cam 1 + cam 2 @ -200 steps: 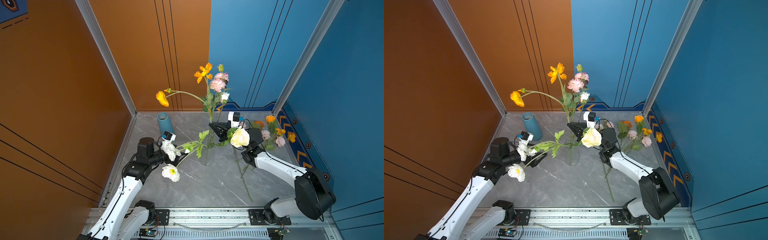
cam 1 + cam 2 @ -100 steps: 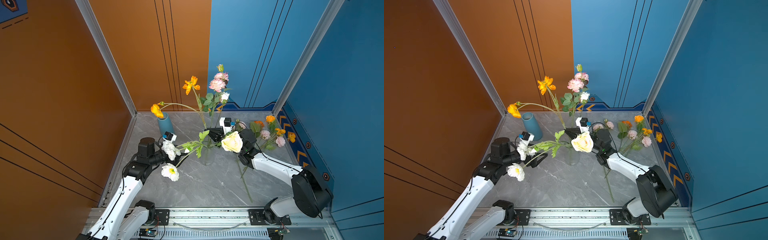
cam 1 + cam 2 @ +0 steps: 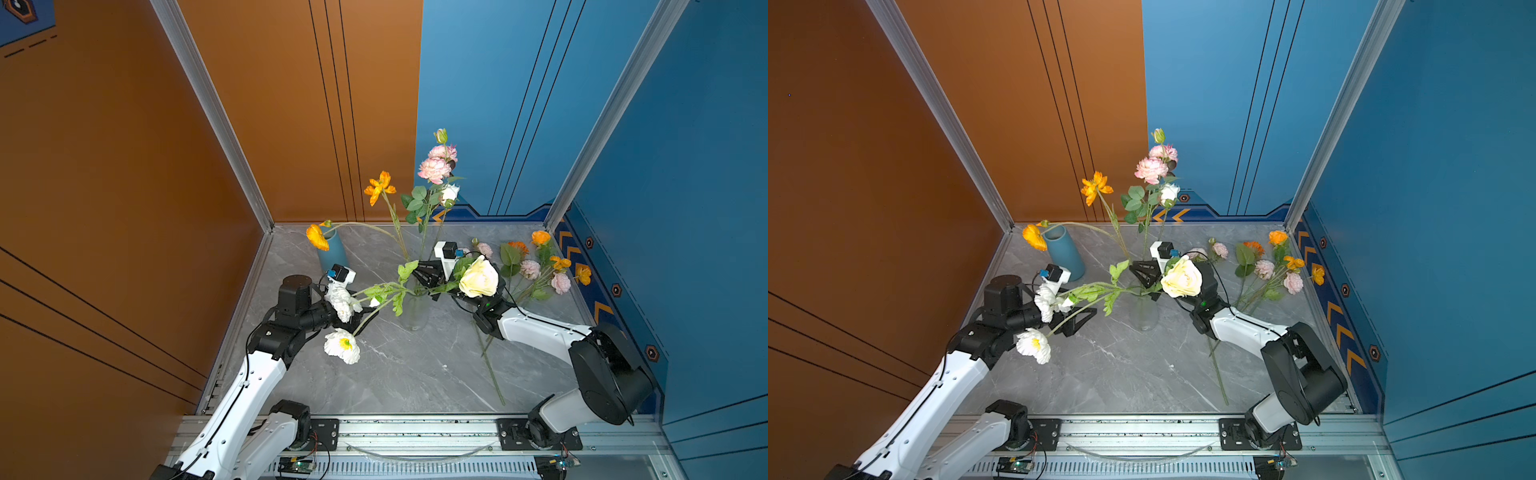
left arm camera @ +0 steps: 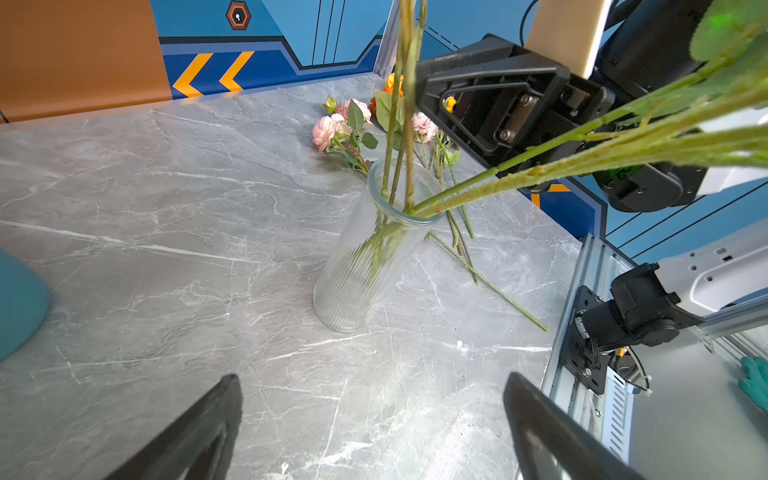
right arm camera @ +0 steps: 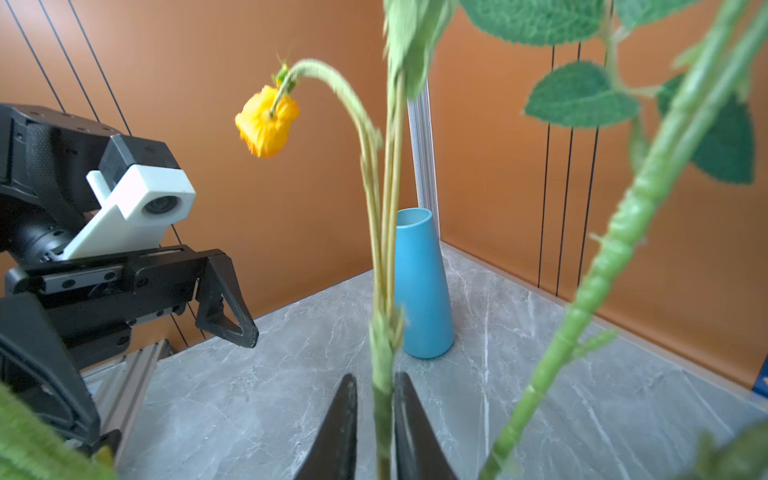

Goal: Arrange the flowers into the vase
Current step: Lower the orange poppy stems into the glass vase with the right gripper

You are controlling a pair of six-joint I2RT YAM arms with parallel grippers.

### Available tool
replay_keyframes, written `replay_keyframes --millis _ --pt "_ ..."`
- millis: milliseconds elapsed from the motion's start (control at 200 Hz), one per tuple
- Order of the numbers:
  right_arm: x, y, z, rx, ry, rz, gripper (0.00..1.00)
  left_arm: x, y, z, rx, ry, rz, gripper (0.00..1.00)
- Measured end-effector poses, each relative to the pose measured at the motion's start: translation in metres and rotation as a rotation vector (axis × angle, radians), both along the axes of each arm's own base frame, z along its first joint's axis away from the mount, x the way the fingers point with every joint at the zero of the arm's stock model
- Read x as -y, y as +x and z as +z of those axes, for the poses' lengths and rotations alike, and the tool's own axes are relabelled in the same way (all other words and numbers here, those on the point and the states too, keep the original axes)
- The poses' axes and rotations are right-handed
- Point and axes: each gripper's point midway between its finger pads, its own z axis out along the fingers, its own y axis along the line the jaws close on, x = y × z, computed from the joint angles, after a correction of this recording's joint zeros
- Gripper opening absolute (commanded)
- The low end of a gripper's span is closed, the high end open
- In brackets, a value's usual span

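The tabletop (image 3: 415,374) is grey marble with pale veins. One wall panel (image 3: 124,166) is orange-brown with thin dark lines, and the other wall panel (image 3: 478,104) is blue. A navy skirting strip (image 3: 1200,214) carries orange chevrons. The ribbed glass vase (image 4: 365,266) is clear, and the stems (image 4: 498,187) are green. The cone vase (image 5: 422,291) is teal-blue. The rose (image 3: 478,277) is cream-yellow. The white flower (image 3: 343,345) has a yellow centre. The ruffled blooms (image 3: 434,169) are pale pink, the upright bloom (image 3: 379,187) is orange, and the drooping bloom (image 5: 266,120) is yellow-orange. The loose flowers (image 3: 530,269) are pink and orange. The robot arms (image 3: 540,332) are white with black joints.
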Motion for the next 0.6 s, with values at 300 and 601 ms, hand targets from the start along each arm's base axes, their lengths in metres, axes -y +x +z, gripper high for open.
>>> replay_keyframes --millis 300,601 --pt "0.005 -0.007 -0.001 -0.002 -0.002 -0.003 0.43 0.002 -0.001 -0.002 -0.006 0.004 -0.009 0.98" --pt "0.032 -0.018 0.019 0.04 0.019 -0.107 0.72 0.004 -0.003 -0.006 -0.02 0.012 -0.019 0.98"
